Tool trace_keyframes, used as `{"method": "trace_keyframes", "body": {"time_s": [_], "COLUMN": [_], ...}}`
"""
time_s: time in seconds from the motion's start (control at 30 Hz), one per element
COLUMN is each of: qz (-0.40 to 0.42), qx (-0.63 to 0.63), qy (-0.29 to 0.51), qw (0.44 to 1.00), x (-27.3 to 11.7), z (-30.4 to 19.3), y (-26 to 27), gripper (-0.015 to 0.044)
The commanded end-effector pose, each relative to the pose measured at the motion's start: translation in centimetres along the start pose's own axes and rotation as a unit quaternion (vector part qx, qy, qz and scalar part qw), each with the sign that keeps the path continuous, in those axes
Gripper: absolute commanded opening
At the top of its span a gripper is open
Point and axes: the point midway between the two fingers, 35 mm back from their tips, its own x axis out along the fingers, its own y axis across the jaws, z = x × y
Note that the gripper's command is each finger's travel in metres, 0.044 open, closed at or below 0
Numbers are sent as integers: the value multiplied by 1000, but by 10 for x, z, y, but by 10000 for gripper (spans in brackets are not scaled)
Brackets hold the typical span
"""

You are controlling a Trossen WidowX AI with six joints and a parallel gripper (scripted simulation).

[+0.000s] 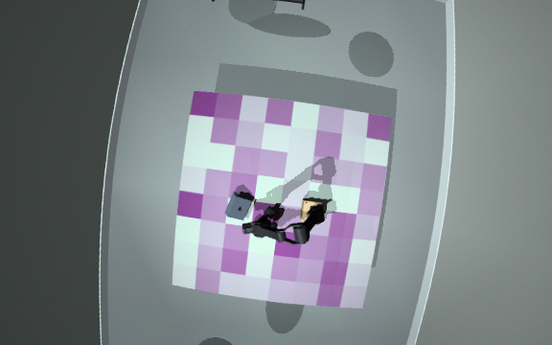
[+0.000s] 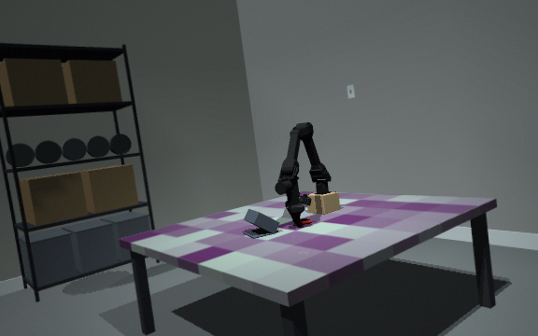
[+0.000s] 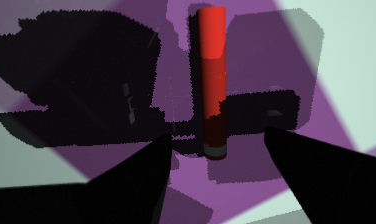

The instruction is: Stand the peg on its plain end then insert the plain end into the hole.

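The red peg lies flat on the table. In the wrist view it runs nearly upright, with its white band near the lower end, partly in shadow. My gripper is partly open and points down close over the table. Its fingertips are on either side of the banded end in that view, with a gap on both sides. Nothing is gripped. The blue-grey sloped panel has one small dark hole in its face, seen in the top view. The arm hides the peg there.
The arm's base stands on a tan block. The panel stands a short way from the gripper, on the other side from the block. A shelf rack with boxes stands on the floor beyond the patchwork table.
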Motion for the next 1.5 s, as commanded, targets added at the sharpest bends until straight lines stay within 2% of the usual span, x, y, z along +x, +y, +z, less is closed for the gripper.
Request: {"method": "trace_keyframes", "body": {"time_s": [0.0, 0.13, 0.37, 0.67, 0.93, 1.47], "qz": [2, 2, 2, 2, 2, 1], "qx": [1, 1, 1, 1, 1, 0], "qy": [0, 0, 0, 0, 7, 81], "qw": [1000, 1000, 1000, 1000, 1000, 997], "x": [1, 1, 1, 1, 0, -10], "z": [1, 1, 1, 1, 1, 7], "y": [1, 1, 1, 1, 1, 0], "gripper": [204, 110, 110, 50, 49, 49]}}
